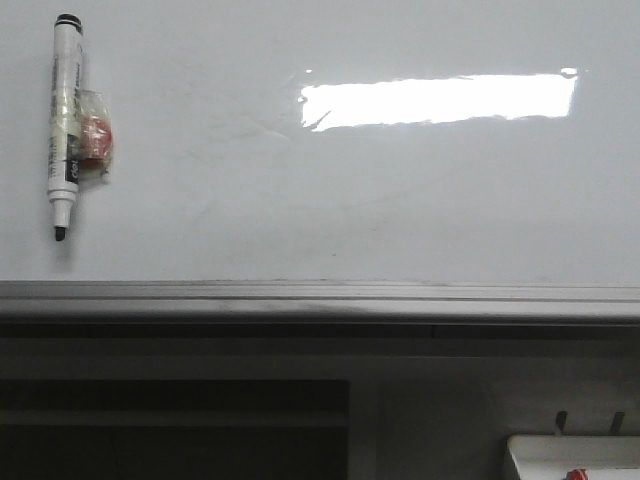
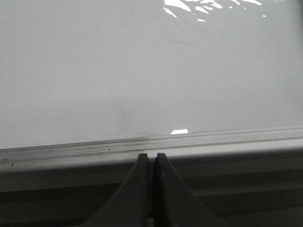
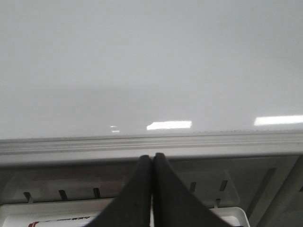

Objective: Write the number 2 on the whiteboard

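Both tools (image 2: 151, 158) (image 3: 151, 158) pressed closed, empty — whiteboard (image 1: 320, 200) unmarked.

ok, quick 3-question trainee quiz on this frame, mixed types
1. True or false: a numeral is already drawn on the whiteboard.
2. The marker sits at the board's: A) upper left, B) centre, C) lower right, as the front view shows it?
3. Fill in: the left pincer and right pincer are both ____.

Key: 1 false; 2 A; 3 shut, holding nothing.
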{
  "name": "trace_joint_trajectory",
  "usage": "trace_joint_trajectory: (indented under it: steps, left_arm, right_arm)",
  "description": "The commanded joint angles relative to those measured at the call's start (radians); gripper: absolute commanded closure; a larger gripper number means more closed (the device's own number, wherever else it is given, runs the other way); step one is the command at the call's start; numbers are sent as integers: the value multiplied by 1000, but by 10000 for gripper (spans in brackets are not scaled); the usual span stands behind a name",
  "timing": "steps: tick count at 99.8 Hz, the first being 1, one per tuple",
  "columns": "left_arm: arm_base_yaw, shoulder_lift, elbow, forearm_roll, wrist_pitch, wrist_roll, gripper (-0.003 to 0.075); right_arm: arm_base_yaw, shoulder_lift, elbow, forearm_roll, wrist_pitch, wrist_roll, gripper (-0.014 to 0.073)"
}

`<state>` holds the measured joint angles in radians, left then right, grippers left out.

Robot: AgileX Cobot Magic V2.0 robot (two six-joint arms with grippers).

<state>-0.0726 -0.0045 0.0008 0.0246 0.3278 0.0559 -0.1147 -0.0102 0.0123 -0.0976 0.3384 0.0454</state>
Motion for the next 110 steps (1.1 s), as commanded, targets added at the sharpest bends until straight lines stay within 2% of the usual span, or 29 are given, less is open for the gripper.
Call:
trace_joint_trajectory:
  steps: [1, 82, 90, 97, 110]
  left_arm:
    - [-3, -28, 12, -2, -66, -10, 741]
    - [-3, -26, 12, -2, -66, -10, 741]
    - [-3, -26, 12, -18, -99, -10, 741]
    - [-3, -26, 12, -66, -157, -10, 741]
    - [-3, -26, 12, -92, -248, -10, 741]
  right_arm:
    - [-4, -19, 27, -1, -36, -1, 654]
    - [-4, -19, 27, -1, -36, -1, 654]
    - [-4, -19, 27, -1, -51, -1, 654]
    - [-4, -19, 27, -1, -112, -1, 654]
    - [-4, -19, 27, -1, -364, -1, 654]
